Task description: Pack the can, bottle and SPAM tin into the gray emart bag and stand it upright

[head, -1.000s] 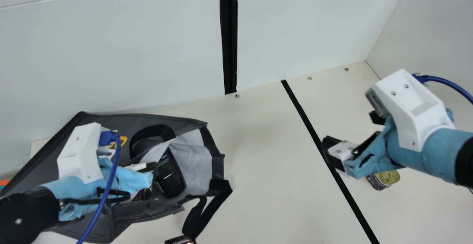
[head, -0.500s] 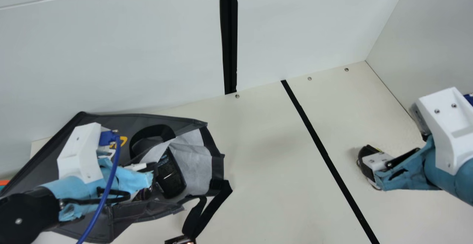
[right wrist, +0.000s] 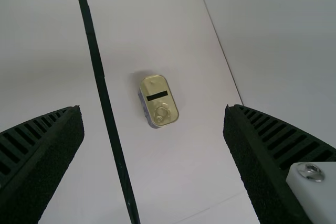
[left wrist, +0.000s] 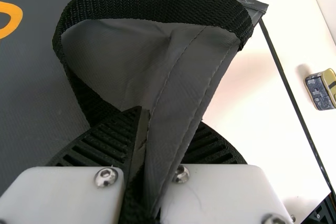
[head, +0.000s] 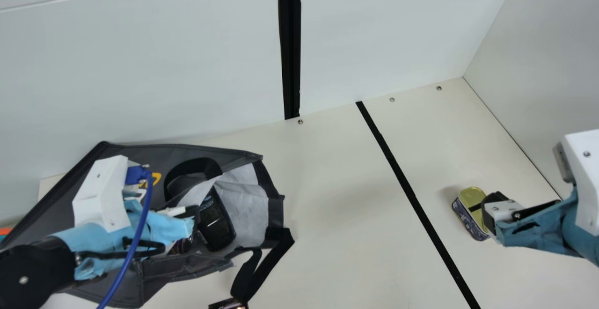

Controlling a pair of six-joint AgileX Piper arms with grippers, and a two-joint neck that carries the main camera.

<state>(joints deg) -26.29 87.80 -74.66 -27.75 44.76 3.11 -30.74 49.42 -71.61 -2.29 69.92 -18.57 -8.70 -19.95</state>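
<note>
SPAM tin (right wrist: 153,87) — gold lid, black stripe, dark-blue patterned side

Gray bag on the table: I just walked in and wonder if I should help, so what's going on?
A robot is packing the gray bag, which lies down with a dark bottle inside. The left gripper pinches a fold of the bag. The right gripper hangs open near the tin, which is outside the bag, not yet packed.

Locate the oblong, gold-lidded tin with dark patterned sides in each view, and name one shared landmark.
Main view: the oblong gold-lidded tin, lower right.
Left wrist view: right edge, partly cut off.
Right wrist view: near the centre.
Shared landmark: the straight black stripe on the cream table.
</note>
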